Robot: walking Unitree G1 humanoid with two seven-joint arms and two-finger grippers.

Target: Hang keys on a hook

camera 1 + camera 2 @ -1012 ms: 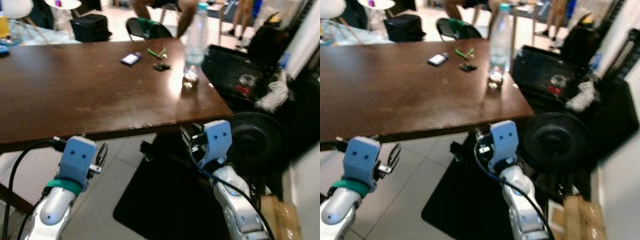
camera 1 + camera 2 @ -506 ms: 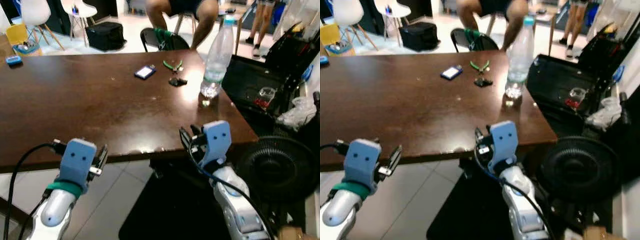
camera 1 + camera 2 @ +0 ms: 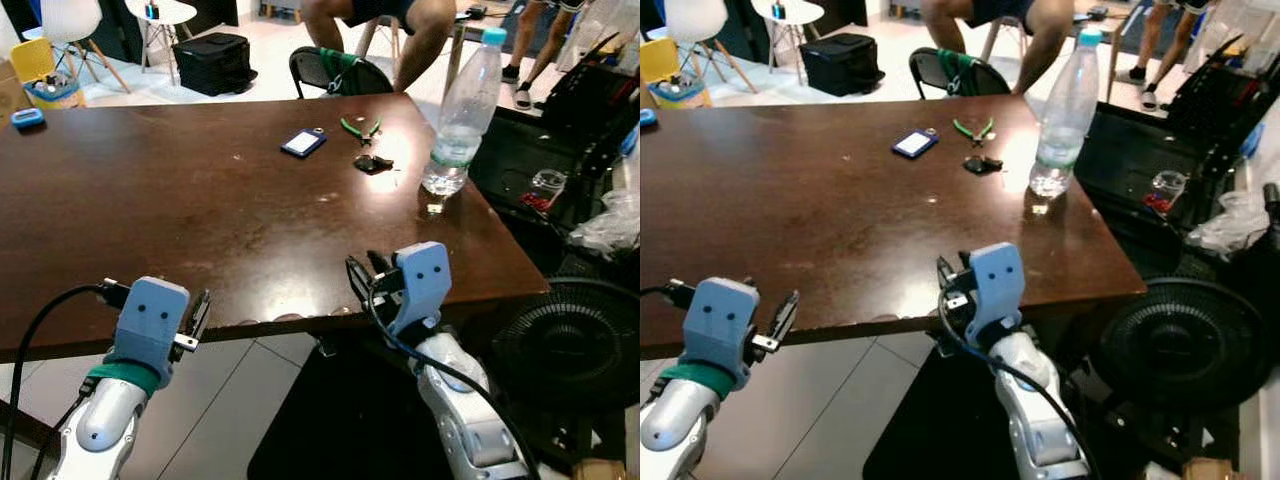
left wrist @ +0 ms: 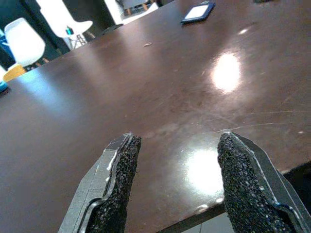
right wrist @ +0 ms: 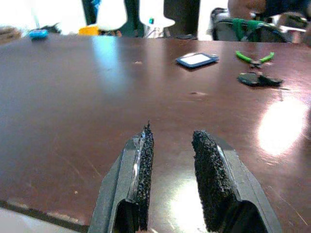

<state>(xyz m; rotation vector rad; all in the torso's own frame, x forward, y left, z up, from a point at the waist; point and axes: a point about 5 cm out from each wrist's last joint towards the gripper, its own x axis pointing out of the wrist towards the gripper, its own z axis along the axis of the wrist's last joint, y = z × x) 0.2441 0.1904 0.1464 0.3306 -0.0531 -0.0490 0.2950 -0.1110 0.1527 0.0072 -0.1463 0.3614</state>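
Moved: camera has come closer to the dark brown wooden table point(image 3: 180, 200); table edge now sits right at both grippers, where 1.0 s ago they hung short of it, below the edge.
Keys: small black key bunch point(image 3: 373, 163) lies on the tabletop, well ahead of the right jaws, just before the green-handled pliers point(image 3: 359, 126); also seen ahead in right wrist view point(image 5: 257, 79).
Right gripper point(image 3: 362, 275): jaws apart, narrow gap, empty, pointing over the table edge.
Left gripper point(image 3: 201, 310): jaws wide apart, empty, at the near edge.
Nearby: clear plastic water bottle w/ blue cap point(image 3: 460, 115) stands off to the side of the keys; blue-framed flat phone-like device point(image 3: 302, 143) ahead of jaws, farther left.
Hook: can't see one.
Step, my read: reach w/ right arm. Keep low & straight, widen jaws, steer clear of bottle, pinch the bunch, not the pliers.
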